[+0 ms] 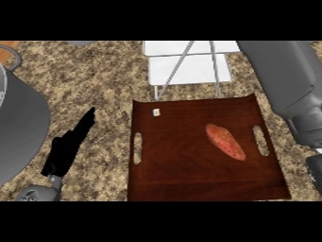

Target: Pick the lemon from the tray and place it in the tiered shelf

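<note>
A dark wooden tray (191, 179) with two slot handles lies on the speckled counter at centre. On it rests an orange-red oblong vegetable (225, 141), like a sweet potato, plus a tiny white object (156, 112) near the tray's far left corner. No lemon shows anywhere. The white tiered shelf (188, 66) with thin metal legs stands just beyond the tray. My left hand (69, 146) rests left of the tray, fingers straight, holding nothing. Only my right forearm (292, 90) shows, running up the right side past the tray; its hand is out of frame.
A large grey pot (10, 127) with a looped handle fills the left edge, close to my left hand. Bare granite counter (100, 80) lies between the pot and the tray.
</note>
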You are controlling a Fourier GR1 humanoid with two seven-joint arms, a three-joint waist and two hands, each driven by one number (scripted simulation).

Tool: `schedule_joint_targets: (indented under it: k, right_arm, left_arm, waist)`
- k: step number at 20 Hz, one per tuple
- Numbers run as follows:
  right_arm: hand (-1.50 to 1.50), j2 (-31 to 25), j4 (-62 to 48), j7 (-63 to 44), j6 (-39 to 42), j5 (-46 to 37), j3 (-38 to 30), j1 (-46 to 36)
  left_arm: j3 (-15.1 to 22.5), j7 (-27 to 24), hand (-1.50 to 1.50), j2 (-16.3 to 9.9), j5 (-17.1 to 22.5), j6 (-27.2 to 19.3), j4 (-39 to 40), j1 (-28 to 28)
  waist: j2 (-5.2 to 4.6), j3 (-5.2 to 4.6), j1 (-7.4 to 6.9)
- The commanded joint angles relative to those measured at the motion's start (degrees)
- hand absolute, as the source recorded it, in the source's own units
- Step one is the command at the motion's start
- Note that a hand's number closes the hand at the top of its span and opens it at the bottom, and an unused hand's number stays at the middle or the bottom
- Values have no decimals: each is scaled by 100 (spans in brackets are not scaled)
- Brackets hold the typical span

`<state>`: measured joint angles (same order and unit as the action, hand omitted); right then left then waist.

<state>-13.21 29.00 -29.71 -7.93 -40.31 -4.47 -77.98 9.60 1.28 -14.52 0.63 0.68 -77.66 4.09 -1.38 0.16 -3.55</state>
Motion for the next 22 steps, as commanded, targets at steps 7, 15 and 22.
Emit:
schedule_joint_targets:
  k: [7, 15, 22]
  right_arm:
    - [-150, 462, -137, 991, -1001, 1920, -1986, -104]
    - [-150, 132, 8, 2085, -2628, 2013, -2478, 51]
    - [-150, -739, 303, 1916, -3180, 2027, -2768, 538]
  left_arm:
    - [35, 223, 0, 56, -55, 18, 60, 229]
    - [-168, 216, 0, 13, 63, 61, 142, 191]
    - [-184, 131, 0, 84, -20, -60, 151, -38]
  waist:
    - [-56, -7, -73]
    - [14, -15, 88]
    - [119, -17, 367]
